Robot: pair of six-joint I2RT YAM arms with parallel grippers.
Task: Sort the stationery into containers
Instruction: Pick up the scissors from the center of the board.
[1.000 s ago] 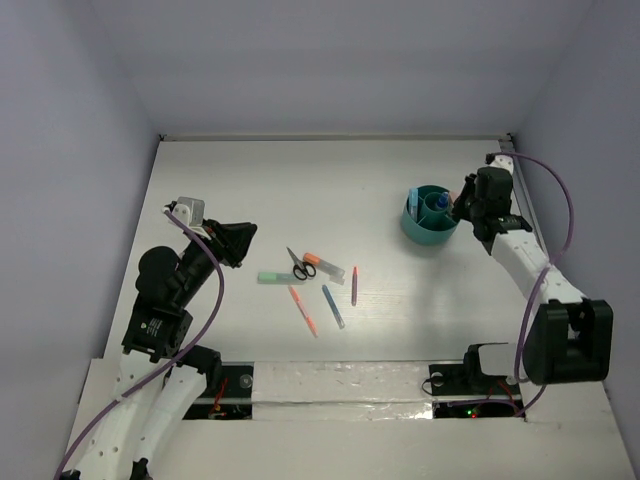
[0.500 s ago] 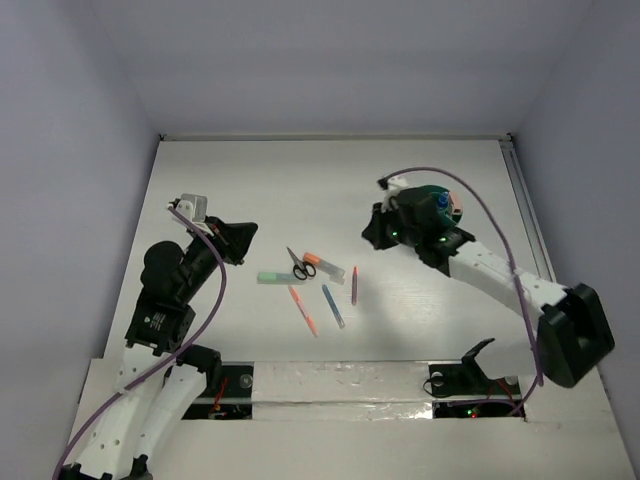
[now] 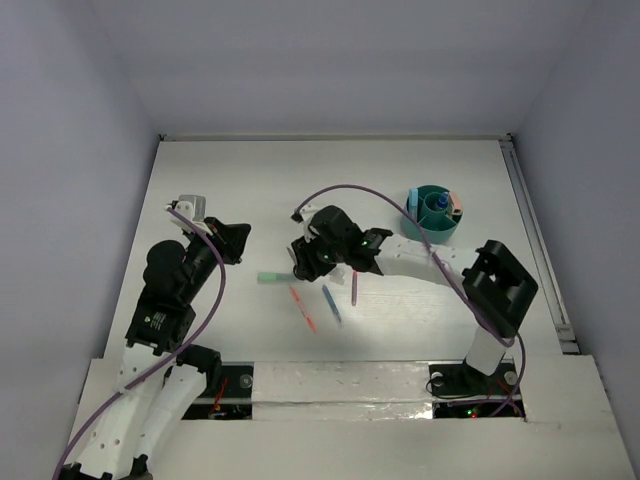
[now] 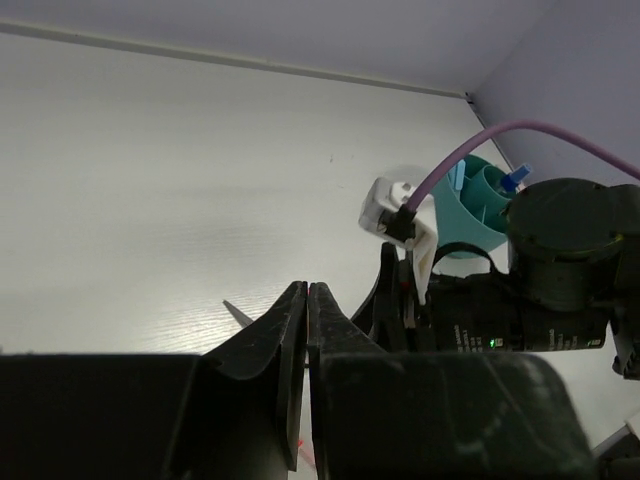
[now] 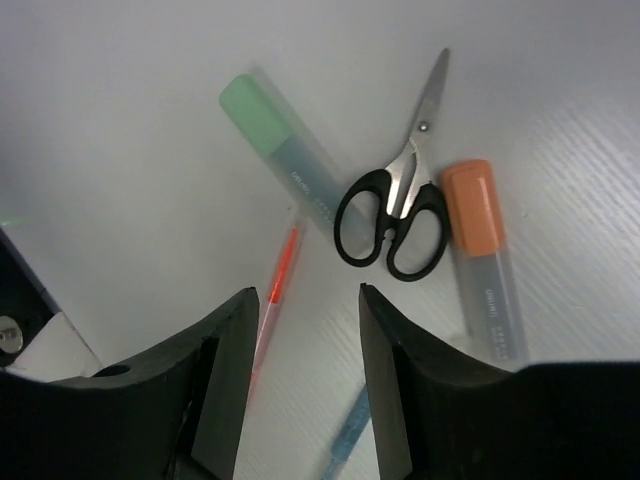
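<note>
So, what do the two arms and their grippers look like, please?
The left arm and right arm have white shells with black joints. A purple cable loops along each. The left gripper and right gripper have black, wedge-shaped fingers.

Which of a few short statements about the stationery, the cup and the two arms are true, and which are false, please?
1. The right gripper hangs over the scissors with its fingers open. True.
2. The scissors are in the teal cup. False: they lie on the table between the green marker and the orange marker.
3. The left gripper has its fingers shut with nothing between them. True.
4. The teal cup is empty. False: a blue-capped bottle stands in it.
5. The right gripper holds the purple crayon. False: it lies on the table.
</note>
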